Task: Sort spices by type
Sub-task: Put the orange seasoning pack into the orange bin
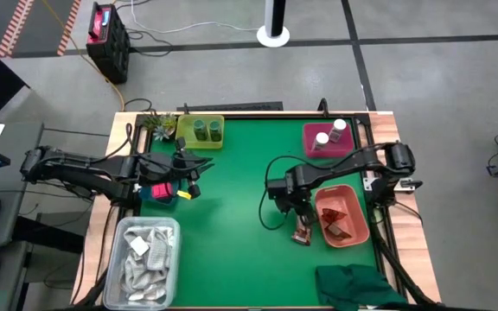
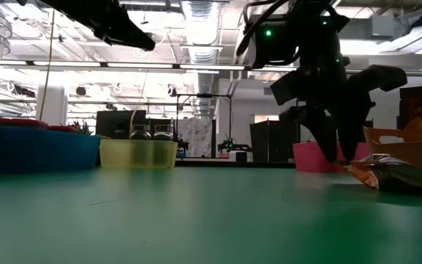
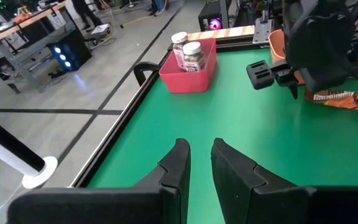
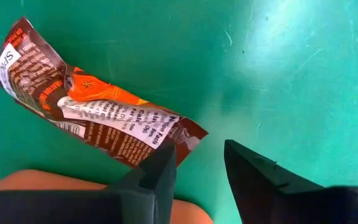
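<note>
In the high view, the right gripper (image 1: 296, 216) hangs over a brown sachet (image 1: 302, 230) lying on the green worktop (image 1: 240, 199) just beside the orange tray (image 1: 357, 231) holding more sachets, while the left gripper (image 1: 199, 164) is near the yellow tray (image 1: 199, 141) with two green jars (image 1: 207, 130); two white-capped bottles (image 1: 330, 134) stand in the pink tray (image 1: 311, 151). In the left wrist view, the left jaws are released with a narrow gap and hold nothing. In the right wrist view, the right jaws are released, one finger (image 4: 160, 169) overlapping the sachet's (image 4: 92, 112) edge.
</note>
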Robot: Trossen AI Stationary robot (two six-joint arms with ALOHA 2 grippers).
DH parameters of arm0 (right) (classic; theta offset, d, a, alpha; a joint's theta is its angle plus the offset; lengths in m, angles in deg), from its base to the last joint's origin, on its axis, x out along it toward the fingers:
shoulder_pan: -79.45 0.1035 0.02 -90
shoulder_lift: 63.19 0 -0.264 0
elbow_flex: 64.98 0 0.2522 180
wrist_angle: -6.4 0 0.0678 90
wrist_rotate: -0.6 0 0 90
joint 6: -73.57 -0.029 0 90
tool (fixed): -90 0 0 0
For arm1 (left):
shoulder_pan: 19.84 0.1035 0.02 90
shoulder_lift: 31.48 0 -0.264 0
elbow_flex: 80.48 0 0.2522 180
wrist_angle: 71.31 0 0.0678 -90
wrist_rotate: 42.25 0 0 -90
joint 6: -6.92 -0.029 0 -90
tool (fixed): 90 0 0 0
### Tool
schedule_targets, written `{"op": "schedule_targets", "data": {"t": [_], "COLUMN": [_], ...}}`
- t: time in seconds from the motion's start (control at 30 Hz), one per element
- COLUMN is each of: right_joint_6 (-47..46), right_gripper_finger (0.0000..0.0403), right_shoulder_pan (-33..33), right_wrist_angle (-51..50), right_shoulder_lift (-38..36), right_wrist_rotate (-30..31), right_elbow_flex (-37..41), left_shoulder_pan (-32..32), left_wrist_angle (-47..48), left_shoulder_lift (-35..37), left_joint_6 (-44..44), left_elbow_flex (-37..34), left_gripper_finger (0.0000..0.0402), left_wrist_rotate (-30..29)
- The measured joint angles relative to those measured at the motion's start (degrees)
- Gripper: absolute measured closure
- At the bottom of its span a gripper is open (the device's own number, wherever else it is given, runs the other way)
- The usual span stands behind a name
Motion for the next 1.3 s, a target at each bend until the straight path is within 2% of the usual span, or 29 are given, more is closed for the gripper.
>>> {"op": "schedule_targets", "data": {"t": [0.17, 0.33, 0.67, 0.8, 1.3], "right_joint_6": [1.08, 3.47, 8.77, 9.88, 10.96], "right_gripper_finger": [0.0249, 0.0256, 0.0276, 0.0284, 0.0285], "right_shoulder_pan": [-1.16, -1.39, -1.6, -2.95, -4.72], "right_wrist_angle": [-0.06, 1.67, 2.28, 3.22, 3.34], "right_shoulder_lift": [-0.35, -0.17, -0.09, -0.07, -0.07], "right_wrist_rotate": [-0.64, -4.68, -4.82, -6.83, -10.53], "right_elbow_flex": [-0.27, -0.42, -0.42, -0.42, -0.42], "left_shoulder_pan": [0.0, 0.0, 0.01, 0.0, 0.0], "left_wrist_angle": [0.07, 0.2, 0.56, 1.12, 2.74], "left_shoulder_lift": [0.0, 0.0, 0.0, 0.0, 0.0], "left_joint_6": [-0.04, -0.45, -0.5, -0.5, -1.81], "left_elbow_flex": [0.0, 0.0, 0.0, 0.0, 0.0], "left_gripper_finger": [0.0346, 0.0346, 0.0346, 0.0346, 0.0346], "left_wrist_rotate": [0.0, 0.0, 0.0, 0.02, 0.02]}}
